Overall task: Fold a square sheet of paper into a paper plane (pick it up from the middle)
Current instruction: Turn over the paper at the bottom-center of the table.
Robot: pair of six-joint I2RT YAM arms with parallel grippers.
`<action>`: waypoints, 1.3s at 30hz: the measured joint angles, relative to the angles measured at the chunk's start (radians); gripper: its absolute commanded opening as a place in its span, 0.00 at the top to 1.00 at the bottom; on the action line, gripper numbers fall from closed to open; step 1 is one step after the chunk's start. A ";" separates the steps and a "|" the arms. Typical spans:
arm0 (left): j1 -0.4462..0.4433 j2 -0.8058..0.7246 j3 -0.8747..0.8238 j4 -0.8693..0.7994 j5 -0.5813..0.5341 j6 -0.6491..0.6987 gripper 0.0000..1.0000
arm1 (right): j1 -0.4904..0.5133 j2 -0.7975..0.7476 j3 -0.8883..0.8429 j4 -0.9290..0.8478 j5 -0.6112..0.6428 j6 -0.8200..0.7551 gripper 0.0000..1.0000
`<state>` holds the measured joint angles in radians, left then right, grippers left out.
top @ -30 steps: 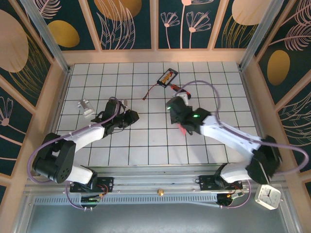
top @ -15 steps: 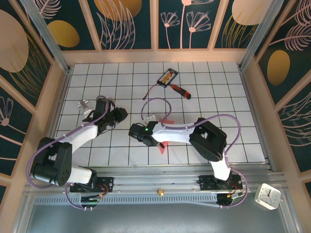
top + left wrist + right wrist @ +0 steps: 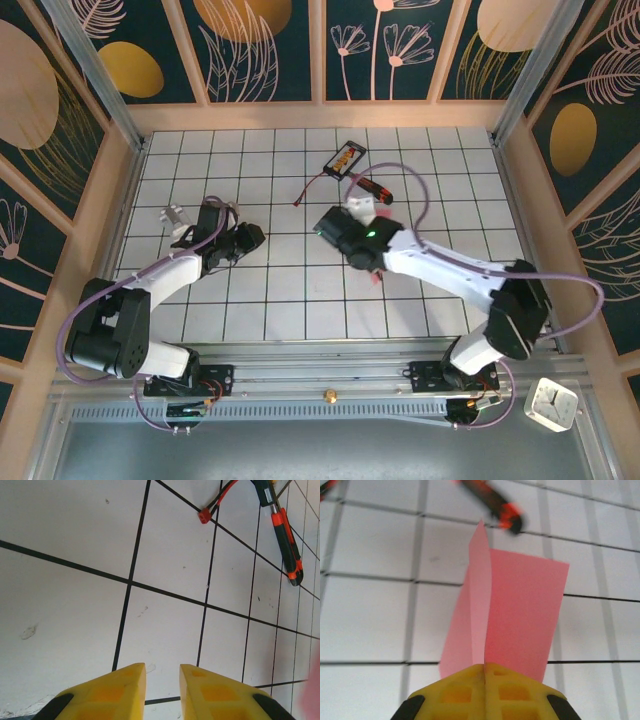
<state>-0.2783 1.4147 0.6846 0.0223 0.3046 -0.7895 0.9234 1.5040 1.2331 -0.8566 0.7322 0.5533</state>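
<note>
Amid open tiles of the table (image 3: pixel 280 300), right gripper (image 3: pixel 485 667) clamps the folded sheet (image 3: pixel 520 610) by its edge; left gripper (image 3: pixel 162 674) parted.

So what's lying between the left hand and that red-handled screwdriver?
Nothing: the left wrist view shows bare white tiles from the left hand to the screwdriver. A red wire end lies off to the side.
</note>
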 measured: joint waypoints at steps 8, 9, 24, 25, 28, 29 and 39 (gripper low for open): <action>0.000 0.001 0.004 -0.010 -0.007 0.027 0.74 | -0.044 0.118 0.003 -0.218 0.166 -0.044 1.00; 0.000 0.002 0.004 -0.012 -0.012 0.031 0.74 | -0.024 0.175 0.011 -0.234 0.176 -0.042 1.00; 0.077 0.058 0.031 -0.060 -0.101 0.109 0.67 | 0.228 0.650 0.359 -0.027 -0.055 -0.077 0.86; 0.079 0.060 0.038 -0.061 -0.104 0.111 0.67 | 0.228 0.652 0.369 0.000 -0.083 -0.076 0.81; 0.080 0.060 0.058 -0.059 -0.093 0.113 0.66 | 0.222 0.642 0.366 0.106 -0.188 -0.077 0.73; 0.080 0.060 0.059 -0.055 -0.079 0.108 0.66 | 0.217 0.621 0.339 0.158 -0.229 -0.077 0.69; -0.213 -0.095 -0.048 0.025 0.013 -0.093 0.67 | -0.109 -0.147 -0.385 0.692 -0.779 0.000 0.65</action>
<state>-0.4911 1.3201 0.6361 0.0475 0.3180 -0.8822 0.8139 1.3571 0.8486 -0.1646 -0.0471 0.5533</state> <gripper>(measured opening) 0.343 0.351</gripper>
